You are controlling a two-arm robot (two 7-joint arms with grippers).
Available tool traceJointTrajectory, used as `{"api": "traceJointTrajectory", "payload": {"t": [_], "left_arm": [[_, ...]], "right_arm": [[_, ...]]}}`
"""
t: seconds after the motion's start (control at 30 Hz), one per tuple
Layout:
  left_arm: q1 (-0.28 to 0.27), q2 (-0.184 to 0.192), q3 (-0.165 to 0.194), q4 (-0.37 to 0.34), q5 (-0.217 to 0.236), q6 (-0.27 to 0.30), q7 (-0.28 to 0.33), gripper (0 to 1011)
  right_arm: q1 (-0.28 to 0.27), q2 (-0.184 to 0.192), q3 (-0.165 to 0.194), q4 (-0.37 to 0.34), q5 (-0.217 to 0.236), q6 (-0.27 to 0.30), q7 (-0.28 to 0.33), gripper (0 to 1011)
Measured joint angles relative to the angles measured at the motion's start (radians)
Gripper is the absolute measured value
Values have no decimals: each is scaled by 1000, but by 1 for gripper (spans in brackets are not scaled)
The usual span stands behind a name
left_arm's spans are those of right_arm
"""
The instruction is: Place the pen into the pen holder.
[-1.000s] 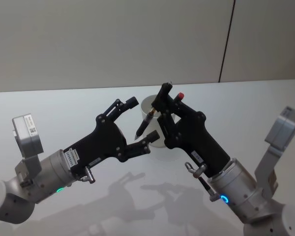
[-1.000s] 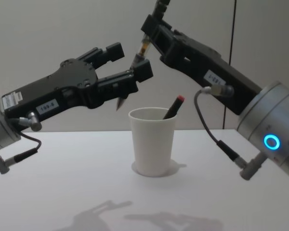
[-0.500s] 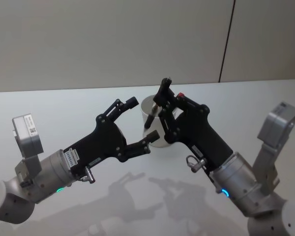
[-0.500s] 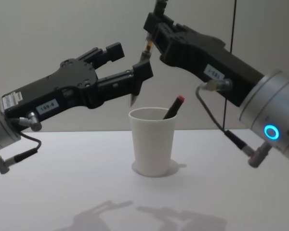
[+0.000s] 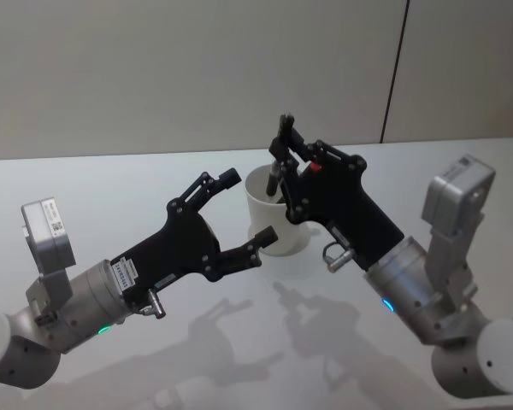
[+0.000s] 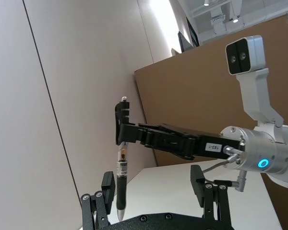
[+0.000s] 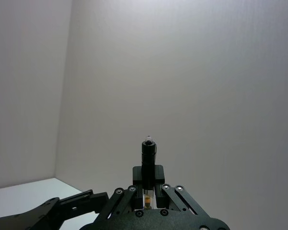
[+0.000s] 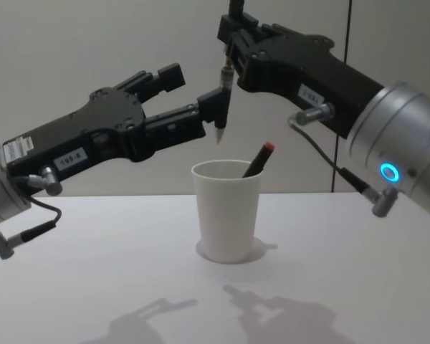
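While the right end effector (image 8: 229, 54) grips the pen (image 8: 223, 100) upright, tip down, above the cup (image 8: 226, 209), a red-capped marker (image 8: 257, 159) leans inside. The left end effector (image 8: 190, 97) hovers spread, seemingly just beside the pen. The cup stands on the worktop (image 8: 93, 272).

The setting looks like a robot test room or lab rather than a home. A bare, smooth white surface (image 8: 93, 251) stands against plain grey wall panels (image 5: 179, 68) split by a dark vertical seam (image 5: 395, 73). The left wrist view adds a tall brown board partition (image 6: 216, 91) and bright ceiling lights (image 6: 221, 14) behind it.
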Motion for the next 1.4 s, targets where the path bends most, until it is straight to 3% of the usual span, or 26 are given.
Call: {"api": "traceJointTrajectory", "payload": {"t": [0.77, 1.4], "left_arm": [[0, 0, 0, 0, 0, 0, 0, 1004], [0, 0, 0, 0, 0, 0, 0, 1004]], "right_arm": [[74, -20, 16, 95, -110, -14, -46, 128], [115, -21, 36, 184, -136, -39, -69, 128]]}}
